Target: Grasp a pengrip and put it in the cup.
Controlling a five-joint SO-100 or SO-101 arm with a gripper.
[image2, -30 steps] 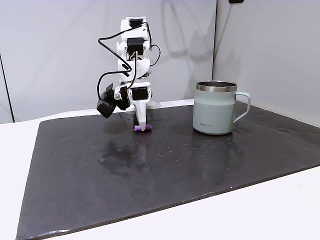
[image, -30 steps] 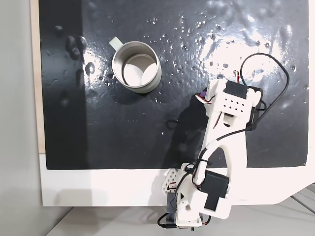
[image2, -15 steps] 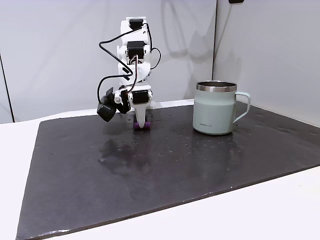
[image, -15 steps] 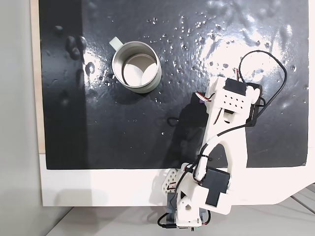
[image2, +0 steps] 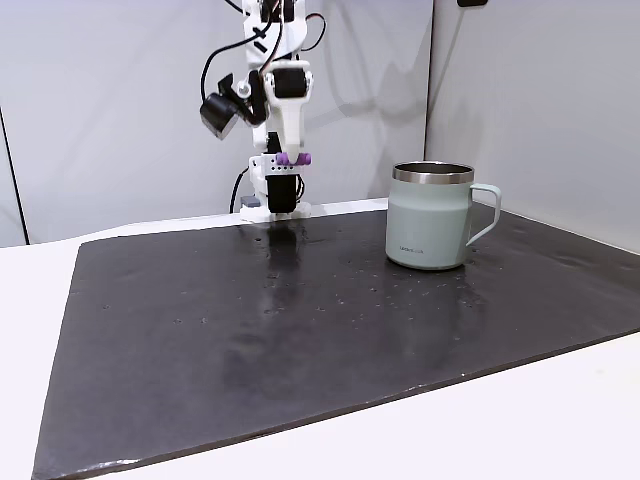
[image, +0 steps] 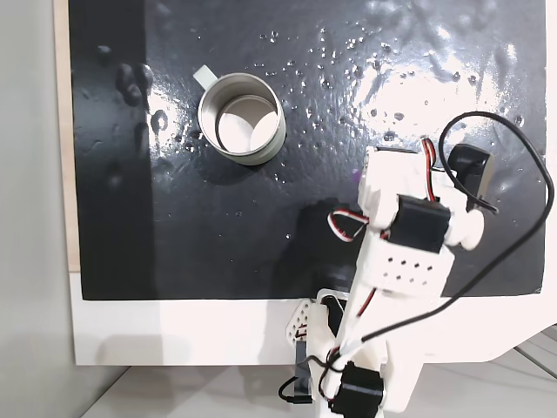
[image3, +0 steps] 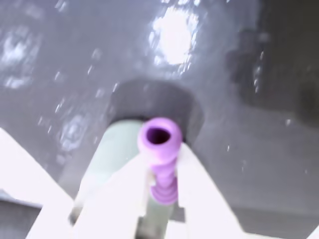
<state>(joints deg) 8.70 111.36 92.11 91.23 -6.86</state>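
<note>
The pengrip (image2: 293,158), a small light-purple ribbed tube, hangs high above the black mat with my gripper (image2: 291,162) shut on it. The wrist view shows the pengrip (image3: 160,149) end-on, its hollow mouth facing the camera, pinched between my two white fingers (image3: 199,194). The cup (image2: 432,215) stands upright on the mat to the right of the gripper in the side fixed view, its rim lower than the held tube. From above, the cup (image: 241,117) shows a pale inside, with my arm (image: 405,235) to its lower right. A blurred pale shape, probably the cup (image3: 107,154), lies behind the tube.
The black mat (image2: 300,340) is glossy and speckled with droplets and lies on a white table (image: 174,331). The arm's base (image2: 272,205) stands at the mat's far edge. Black cables (image: 522,174) loop out beside the arm. Grey walls stand behind.
The gripper has closed on the pengrip at the mat and lifted it straight up to well above the cup's rim. The cup has not moved.
</note>
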